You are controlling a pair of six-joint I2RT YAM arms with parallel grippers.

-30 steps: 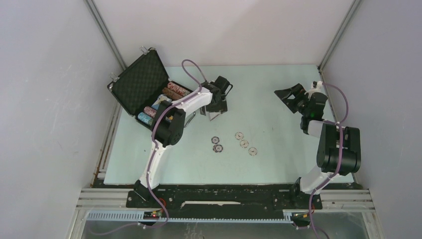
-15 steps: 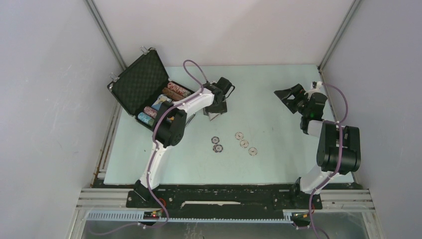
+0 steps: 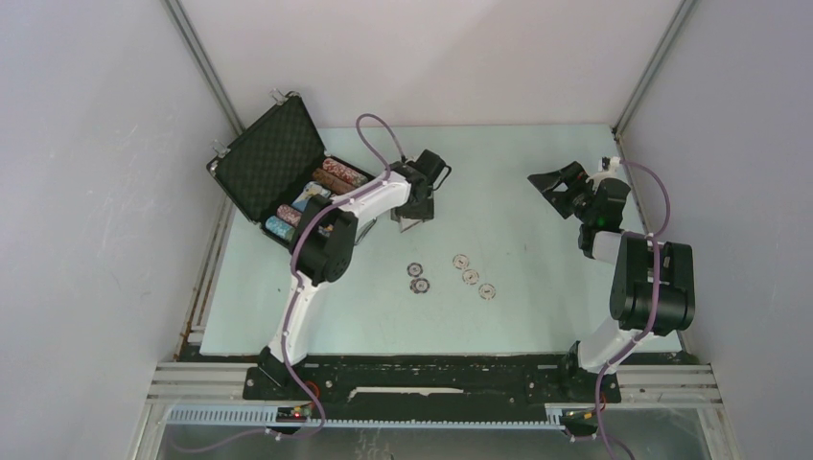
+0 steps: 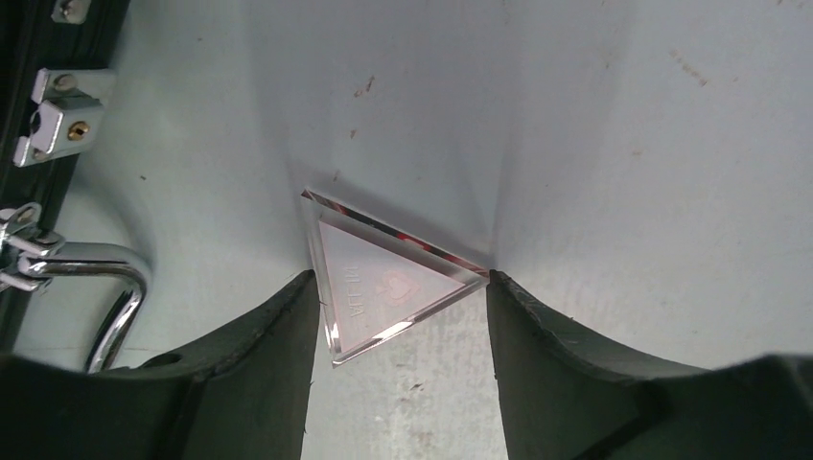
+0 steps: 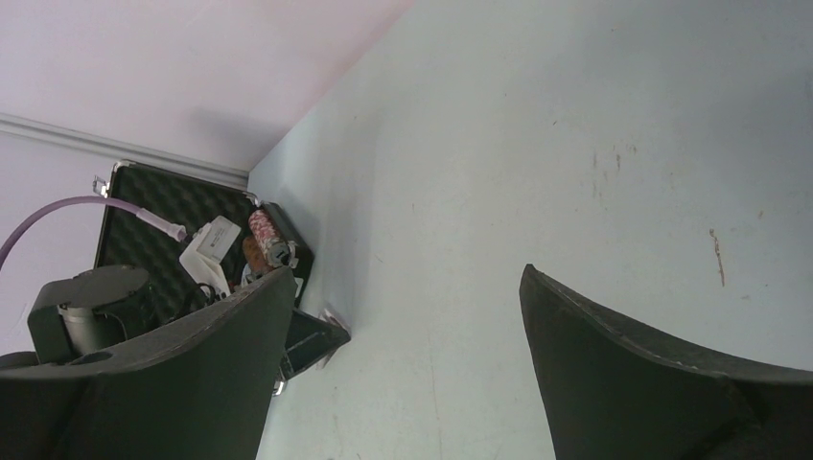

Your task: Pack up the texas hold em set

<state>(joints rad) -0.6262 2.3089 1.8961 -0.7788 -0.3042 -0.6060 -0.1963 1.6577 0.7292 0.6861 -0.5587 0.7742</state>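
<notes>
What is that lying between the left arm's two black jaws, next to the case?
A clear triangular plate lies flat on the table, its corners at or against both jaws. The left wrist view shows it.

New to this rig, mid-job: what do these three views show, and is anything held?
Two robot arms stand at the table's near edge. The overhead view shows both, with the open black case holding chip rows on the left and six loose chips mid-table. The left wrist camera looks past the left gripper, whose fingers flank a clear triangular piece lying on the table; a firm grip isn't certain. The right wrist camera shows the right gripper open and empty.
</notes>
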